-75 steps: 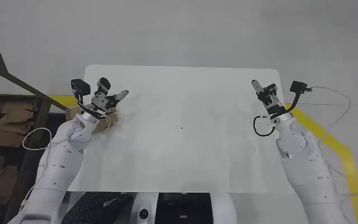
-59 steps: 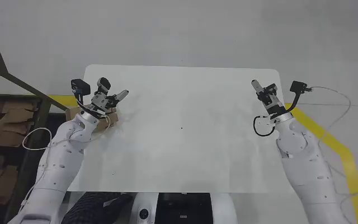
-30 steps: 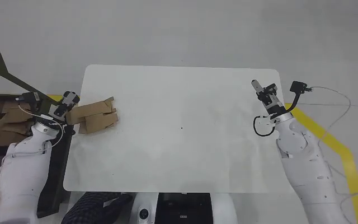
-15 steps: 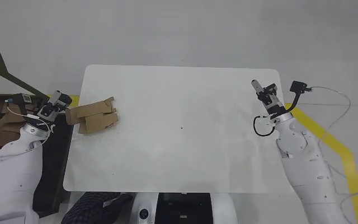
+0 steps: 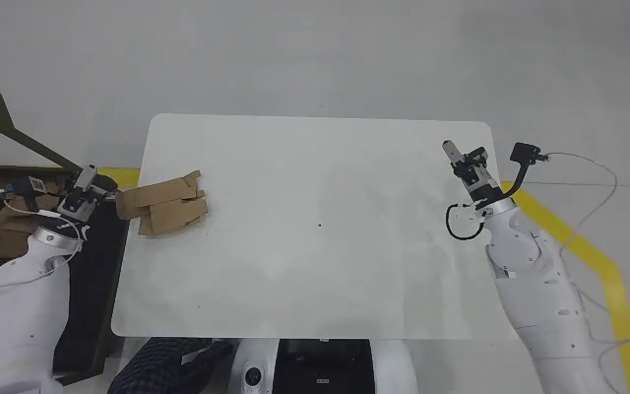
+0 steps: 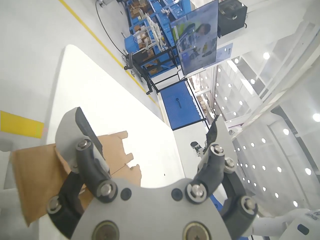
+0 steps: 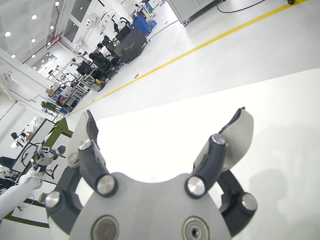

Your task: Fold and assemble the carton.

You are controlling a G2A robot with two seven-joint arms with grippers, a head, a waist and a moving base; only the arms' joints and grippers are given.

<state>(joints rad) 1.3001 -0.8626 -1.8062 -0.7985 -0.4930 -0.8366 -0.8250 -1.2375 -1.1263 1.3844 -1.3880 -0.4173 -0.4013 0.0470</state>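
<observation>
Retraction of the left gripper (image 5: 83, 187) is the change we record. A couple of seconds ago it hung over the carton (image 5: 162, 202). Now it sits off the left edge of the tabletop (image 5: 315, 266), just beside the carton's outer end and clear of it. Its own wrist view shows the jaws spread wide with nothing between them.

The carton lies flat and unfolded at the tabletop's left edge. Its outer end appears to overhang slightly, and its notched flaps point toward the centre. We see no shift in its position since the gripper left. The right gripper (image 5: 455, 154) keeps the same station near the far right corner, well apart from the carton, with its jaws likewise wide and empty.

We judge that assembly has not begun: no panel is raised and no flap is tucked. The withdrawal reads as a move round to the blank's outer end to grip it. The next step likely calls for bringing the carton toward the centre, where both grippers can reach it.
</observation>
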